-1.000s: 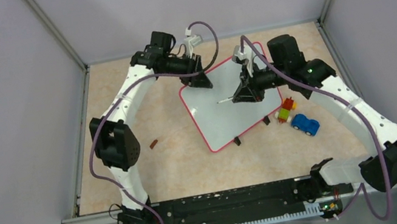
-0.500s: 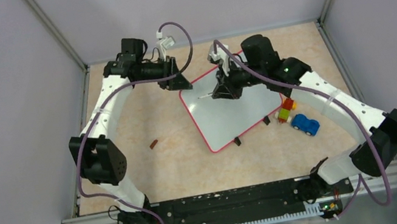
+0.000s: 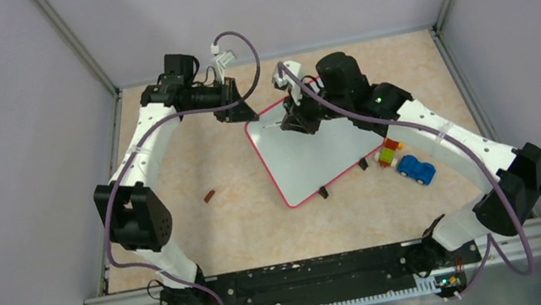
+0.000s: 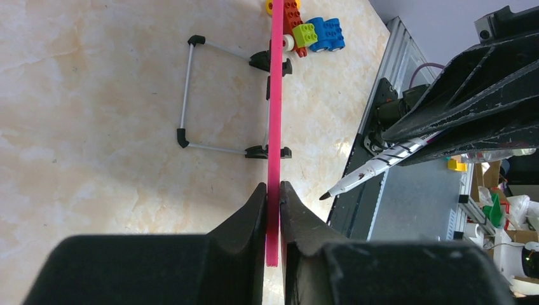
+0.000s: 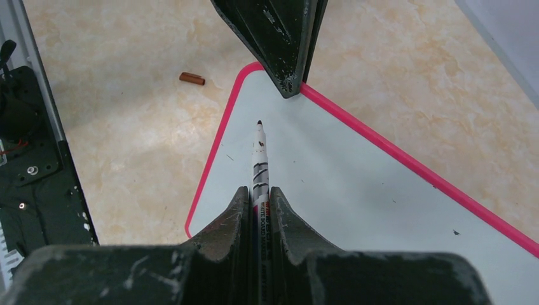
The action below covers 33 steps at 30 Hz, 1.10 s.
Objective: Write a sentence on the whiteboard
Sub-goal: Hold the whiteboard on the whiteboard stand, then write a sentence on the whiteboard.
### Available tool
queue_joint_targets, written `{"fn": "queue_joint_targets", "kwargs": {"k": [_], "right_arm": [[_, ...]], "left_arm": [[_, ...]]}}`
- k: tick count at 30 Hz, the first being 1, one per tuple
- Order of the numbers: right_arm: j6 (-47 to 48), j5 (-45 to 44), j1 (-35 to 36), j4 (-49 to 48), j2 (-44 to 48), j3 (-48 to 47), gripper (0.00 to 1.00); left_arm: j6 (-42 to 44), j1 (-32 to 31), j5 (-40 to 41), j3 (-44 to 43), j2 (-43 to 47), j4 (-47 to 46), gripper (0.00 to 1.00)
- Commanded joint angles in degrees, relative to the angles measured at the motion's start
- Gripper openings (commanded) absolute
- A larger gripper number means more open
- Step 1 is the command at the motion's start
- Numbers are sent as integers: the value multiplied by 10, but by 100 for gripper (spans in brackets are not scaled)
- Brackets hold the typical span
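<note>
Left gripper [image 4: 272, 189] clamps the whiteboard [image 4: 276, 82] by its pink rim, seen edge-on. Right gripper [image 5: 259, 194] pinches a marker [image 5: 260, 155], tip contact unclear. Right arm [image 3: 420, 113] hides the board's far corner.

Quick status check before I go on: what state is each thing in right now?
White rectangular whiteboard with pink rim: unwritten, propped on its stand, corner clamped.
White striped marker pen: uncapped, tip apparently just off the board.
Small brown cap: off, lying on the table.
Wire stand with black feet: folded out.
Left pincer: shut on the whiteboard's rim.
Right pincer: shut on the marker pen.
</note>
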State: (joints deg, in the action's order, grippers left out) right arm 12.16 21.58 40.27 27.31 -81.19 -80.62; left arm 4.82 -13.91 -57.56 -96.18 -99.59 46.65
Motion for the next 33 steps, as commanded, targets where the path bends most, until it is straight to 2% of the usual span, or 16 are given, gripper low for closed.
{"fn": "queue_joint_targets", "kwargs": {"k": [1,14,33], "right_arm": [[-4,-17,15,-34,-1,-2,0],[4,-53,27,-33,-13,-1,0],[-9,-101,32,-43,-41,-18,0]], "left_arm": [[-4,0,-11,1,6,-20,13],[-3,0,-10,0,1,-22,0],[0,-1,-14,4,5,-24,0]]}}
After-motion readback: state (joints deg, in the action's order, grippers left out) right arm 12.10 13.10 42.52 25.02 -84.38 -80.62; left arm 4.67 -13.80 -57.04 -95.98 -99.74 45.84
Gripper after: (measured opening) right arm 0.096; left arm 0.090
